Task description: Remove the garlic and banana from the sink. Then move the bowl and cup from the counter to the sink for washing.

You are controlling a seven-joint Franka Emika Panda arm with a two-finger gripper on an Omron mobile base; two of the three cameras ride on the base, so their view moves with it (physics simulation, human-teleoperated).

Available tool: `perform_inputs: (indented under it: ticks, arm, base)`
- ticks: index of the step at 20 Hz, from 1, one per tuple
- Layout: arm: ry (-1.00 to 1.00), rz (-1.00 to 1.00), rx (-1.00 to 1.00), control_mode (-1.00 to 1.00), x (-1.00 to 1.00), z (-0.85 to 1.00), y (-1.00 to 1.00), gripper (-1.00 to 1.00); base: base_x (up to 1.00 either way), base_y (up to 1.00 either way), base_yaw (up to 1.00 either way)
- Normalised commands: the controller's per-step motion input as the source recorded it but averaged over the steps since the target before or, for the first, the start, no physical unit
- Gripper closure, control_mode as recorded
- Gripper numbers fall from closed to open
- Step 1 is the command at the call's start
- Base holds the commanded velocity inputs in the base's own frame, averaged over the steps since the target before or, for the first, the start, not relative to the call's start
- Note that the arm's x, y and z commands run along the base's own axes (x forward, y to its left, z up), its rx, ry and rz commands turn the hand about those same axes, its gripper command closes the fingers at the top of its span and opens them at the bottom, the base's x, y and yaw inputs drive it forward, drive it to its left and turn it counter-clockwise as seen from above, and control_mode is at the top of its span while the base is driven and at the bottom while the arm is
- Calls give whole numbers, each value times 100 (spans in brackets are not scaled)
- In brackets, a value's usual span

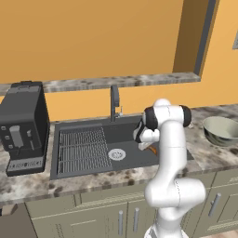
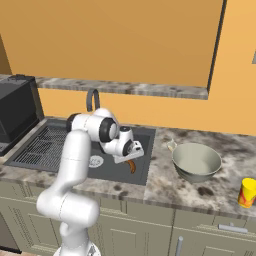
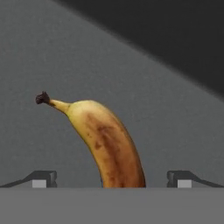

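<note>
Directly under the hand camera lies the curved orange-yellow banana (image 3: 107,146) with brown bruising and a dark stem end, resting on the dark grey sink floor. The pincer (image 3: 111,178) hangs over it with its two dark fingertips (image 3: 43,178) spread wide to either side of the fruit, holding nothing and not touching it.

From the right base view the pincer (image 2: 131,152) is down inside the large dark grey rectangular sink (image 2: 145,135), at its right end, with the banana (image 2: 131,166) just below it, near the round silver drain (image 2: 96,161). The ribbed wire rack (image 1: 81,148) fills the basin's left part, and the dark faucet (image 1: 114,102) stands behind.

On the mottled stone counter (image 2: 165,185) to the right sit the wide grey metallic bowl (image 2: 196,161) with its pale inside and, further right, the small bright yellow cup (image 2: 247,192). I can pick out the garlic just left of the bowl.

The banana looks light, slightly soft and smooth-skinned, so it could bruise or roll. A gentle close across the thick middle, square to its length, seems safest; the thin stem end would likely slip.
</note>
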Motion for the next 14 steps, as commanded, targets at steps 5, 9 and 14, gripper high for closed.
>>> perform_inputs:
  ticks: [5,9,14]
  arm:
    - [1,0,0,-100,12,-16,-3,-100]
    - [0,0,0,-100,5,-18,0,-100]
    - [0,0,0,-100,2,-21,0,100]
  base:
    - [0,0,0]
    - [0,0,0]
    - [0,0,0]
